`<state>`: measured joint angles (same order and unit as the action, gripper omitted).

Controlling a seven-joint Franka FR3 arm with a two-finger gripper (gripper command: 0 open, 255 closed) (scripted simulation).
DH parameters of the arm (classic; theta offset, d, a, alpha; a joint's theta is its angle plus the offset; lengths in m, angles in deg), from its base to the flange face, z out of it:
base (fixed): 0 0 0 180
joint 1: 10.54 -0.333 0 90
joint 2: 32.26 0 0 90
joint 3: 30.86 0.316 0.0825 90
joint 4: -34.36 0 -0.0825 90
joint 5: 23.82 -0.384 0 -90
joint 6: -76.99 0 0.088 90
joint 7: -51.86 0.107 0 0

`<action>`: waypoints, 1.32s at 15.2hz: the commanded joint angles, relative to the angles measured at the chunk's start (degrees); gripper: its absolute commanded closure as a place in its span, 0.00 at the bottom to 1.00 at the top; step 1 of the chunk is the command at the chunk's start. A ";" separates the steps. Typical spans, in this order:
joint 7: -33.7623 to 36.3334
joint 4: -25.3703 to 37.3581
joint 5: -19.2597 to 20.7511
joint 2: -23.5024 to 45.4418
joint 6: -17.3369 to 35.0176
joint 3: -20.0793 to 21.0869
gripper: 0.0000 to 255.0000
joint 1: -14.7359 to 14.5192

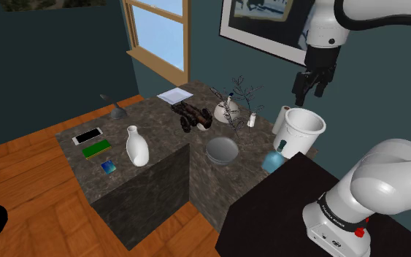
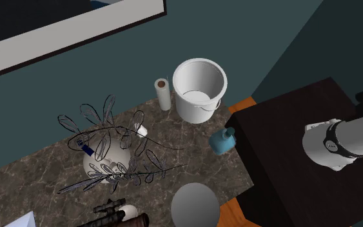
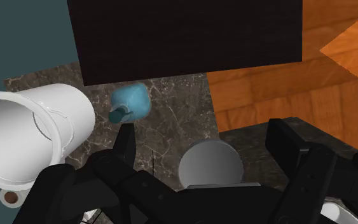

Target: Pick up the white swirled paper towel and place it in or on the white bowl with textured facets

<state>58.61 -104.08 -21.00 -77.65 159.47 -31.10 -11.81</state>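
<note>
Aloft, gripper (image 1: 309,93) with jaws wide and empty, paper towel (image 2: 163,94) upright beside bucket (image 2: 202,107), wrist view catching bowl (image 3: 210,164) between fingers (image 3: 125,144).

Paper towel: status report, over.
Hand open, raised over the table. Paper towel upright, untouched. Large white cup close beside it, may crowd the grasp.

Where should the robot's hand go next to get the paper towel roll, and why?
Probably down toward the paper towel roll. The gripper hangs high above the table with its jaws open and empty. The roll stands upright close beside the big white cup, so it should come down carefully.
</note>
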 commanded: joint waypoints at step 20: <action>-19.06 -5.49 11.82 21.55 34.18 -20.07 0.00 6.16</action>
<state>40.62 -109.67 -9.40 -57.81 191.53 -50.10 -5.83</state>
